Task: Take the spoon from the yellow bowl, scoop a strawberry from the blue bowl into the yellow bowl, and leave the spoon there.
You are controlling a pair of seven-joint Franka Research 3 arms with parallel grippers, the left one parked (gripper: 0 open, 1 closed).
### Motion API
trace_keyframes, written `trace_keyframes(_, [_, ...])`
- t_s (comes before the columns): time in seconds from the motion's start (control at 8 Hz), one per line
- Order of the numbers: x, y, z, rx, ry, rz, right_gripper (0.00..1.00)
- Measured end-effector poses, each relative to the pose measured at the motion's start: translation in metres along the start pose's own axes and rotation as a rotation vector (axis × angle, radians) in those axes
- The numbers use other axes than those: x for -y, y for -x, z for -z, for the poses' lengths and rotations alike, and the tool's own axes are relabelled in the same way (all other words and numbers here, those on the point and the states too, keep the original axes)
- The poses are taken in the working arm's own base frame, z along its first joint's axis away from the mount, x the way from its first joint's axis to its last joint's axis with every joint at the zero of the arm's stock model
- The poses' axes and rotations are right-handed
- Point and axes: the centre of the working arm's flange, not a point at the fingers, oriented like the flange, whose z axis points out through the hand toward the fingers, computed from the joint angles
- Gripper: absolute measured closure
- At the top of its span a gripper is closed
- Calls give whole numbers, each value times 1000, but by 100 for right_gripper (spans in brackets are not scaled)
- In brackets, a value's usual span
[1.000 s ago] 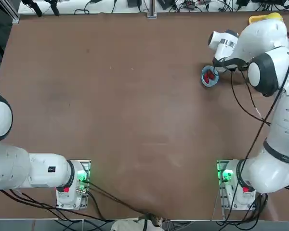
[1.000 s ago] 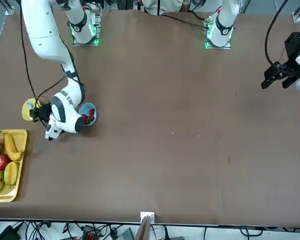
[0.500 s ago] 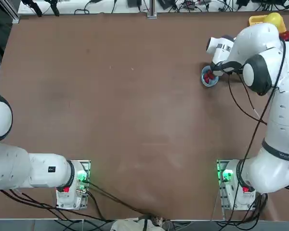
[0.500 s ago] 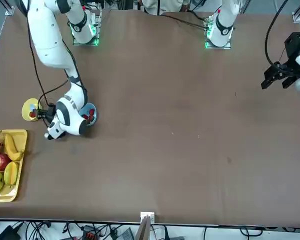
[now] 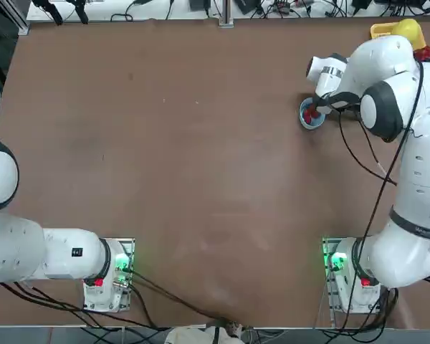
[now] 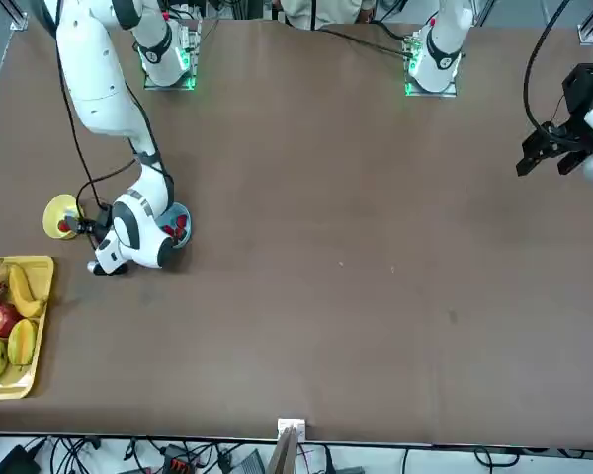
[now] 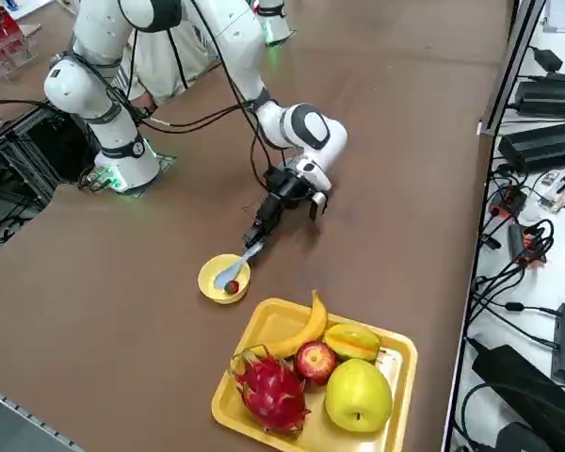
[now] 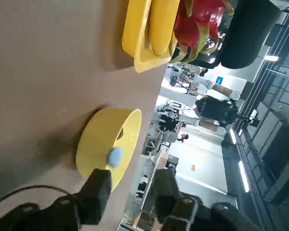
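Note:
The yellow bowl (image 7: 222,280) (image 6: 57,213) (image 8: 106,144) stands on the table with one strawberry (image 7: 232,286) in it. The pale spoon (image 7: 235,267) lies in this bowl, and its handle tip (image 8: 114,156) leans out over the rim toward my right gripper (image 7: 258,233) (image 8: 132,175). That gripper is low, just beside the bowl, open, with nothing between its fingers (image 8: 100,185). The blue bowl (image 5: 312,115) (image 6: 176,225) holds red strawberries and sits right behind the wrist. In the top view the arm hides the yellow bowl.
A yellow rectangular tray (image 7: 264,325) with a banana, an apple, a dragon fruit and other fruit sits close beside the yellow bowl, toward the table's far right corner. Black cables hang from the arm beside the yellow bowl. Cables and power bricks lie beyond the table's edge.
The right gripper's fingers have parted and let go of the spoon, which now rests in the yellow bowl. The wrist has drawn back a little from the yellow bowl.

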Motion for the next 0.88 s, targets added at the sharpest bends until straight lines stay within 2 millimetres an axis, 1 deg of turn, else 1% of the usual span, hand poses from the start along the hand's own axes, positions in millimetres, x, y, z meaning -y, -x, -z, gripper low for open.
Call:
trace_keyframes(0.12, [-2, -3, 3, -8, -7, -7, 19])
trace_keyframes(0.25, [-6, -5, 10, -4, -39, -24, 2])
trace_keyframes(0.38, [-12, -8, 23, 7, -98, -44, 0])
trace_keyframes(0.5, [-27, -11, 43, 11, -171, -53, 1])
trace_keyframes(0.62, [-51, -11, 63, 7, -246, -57, 0])
trace_keyframes(0.75, [-83, -7, 81, -2, -330, -55, 0])
trace_keyframes(0.88, [-117, -1, 95, -13, -413, -45, 0])
